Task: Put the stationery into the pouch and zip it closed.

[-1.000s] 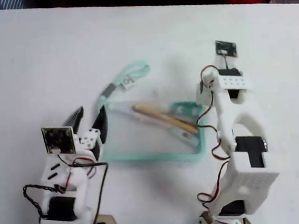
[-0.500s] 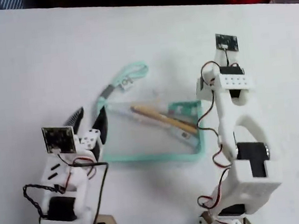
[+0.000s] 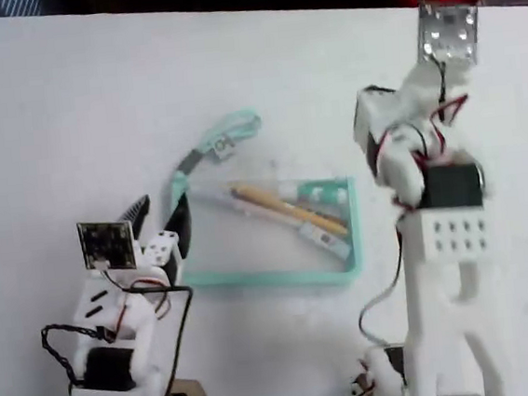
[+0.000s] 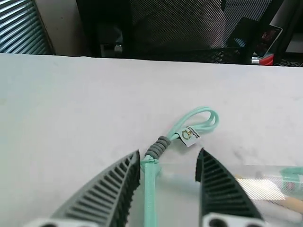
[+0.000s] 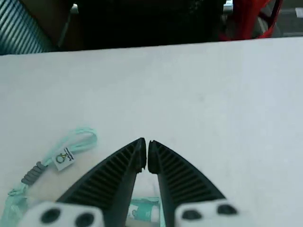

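Left jaws released astride the pouch (image 3: 253, 278) end; right jaws clenched.
The pouch lies flat mid-tabletop with a pencil (image 3: 289, 210) inside, its wrist loop (image 3: 234, 126) toward the far edge; my right jaws hang clear of it, off to the right.

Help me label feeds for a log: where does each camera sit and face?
High: fixed above the table, looking down on the pouch and both arms.
Left wrist: on the left arm, facing across the table; open left pincer straddles the pouch's edge.
Right wrist: on the right arm, facing likewise; shut right pincer.
Shared: all three show the pouch's loop.
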Controlling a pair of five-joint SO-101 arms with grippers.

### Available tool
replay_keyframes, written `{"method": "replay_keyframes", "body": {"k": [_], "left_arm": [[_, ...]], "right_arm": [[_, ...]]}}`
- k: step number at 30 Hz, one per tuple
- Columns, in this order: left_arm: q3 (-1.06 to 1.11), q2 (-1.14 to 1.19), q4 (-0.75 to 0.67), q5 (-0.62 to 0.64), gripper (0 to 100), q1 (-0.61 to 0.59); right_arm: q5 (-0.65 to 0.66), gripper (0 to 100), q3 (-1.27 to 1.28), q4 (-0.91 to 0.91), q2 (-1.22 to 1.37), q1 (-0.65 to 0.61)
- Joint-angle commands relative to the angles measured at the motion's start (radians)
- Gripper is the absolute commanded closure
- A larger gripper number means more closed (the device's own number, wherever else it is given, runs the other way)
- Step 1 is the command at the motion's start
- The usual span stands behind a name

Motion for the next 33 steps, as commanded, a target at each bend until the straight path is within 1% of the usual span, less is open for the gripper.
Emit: {"method": "replay_keyframes", "body": {"k": [1, 4, 7, 14, 15, 19, 23, 25, 29, 33], "left_arm": [[-0.002, -0.008, 0.006, -0.012, 80, 0.018], [-0.002, -0.008, 0.008, -0.012, 80, 0.018], [-0.002, -0.008, 0.008, -0.012, 80, 0.018], [-0.002, -0.008, 0.008, -0.012, 80, 0.018], [-0.002, -0.008, 0.008, -0.012, 80, 0.018], [-0.002, -0.008, 0.008, -0.012, 80, 0.018], [-0.002, -0.008, 0.008, -0.012, 80, 0.018], [-0.002, -0.008, 0.008, -0.012, 80, 0.018], [-0.002, -0.008, 0.009, -0.012, 80, 0.012], [-0.002, -0.008, 0.009, -0.012, 80, 0.01]], "right_arm": [[-0.002, 98.1, 0.115, -0.067, -0.228, 0.004], [0.006, 98.1, 0.229, -0.128, -0.424, -0.061], [0.006, 98.1, 0.381, -0.202, -0.641, -0.082], [0.008, 98.1, 0.809, -0.558, -1.173, -0.088], [0.009, 98.1, 0.83, -0.582, -1.176, -0.088], [0.008, 98.1, 0.839, -0.572, -1.13, -0.065], [0.008, 98.1, 0.937, -0.572, -1.159, -0.07], [0.008, 98.1, 1.033, -0.57, -1.155, -0.064], [0.008, 98.1, 1.31, -0.579, -1.155, -0.048], [-0.002, 98.1, 1.313, -0.4, -1.136, -0.056]]}}
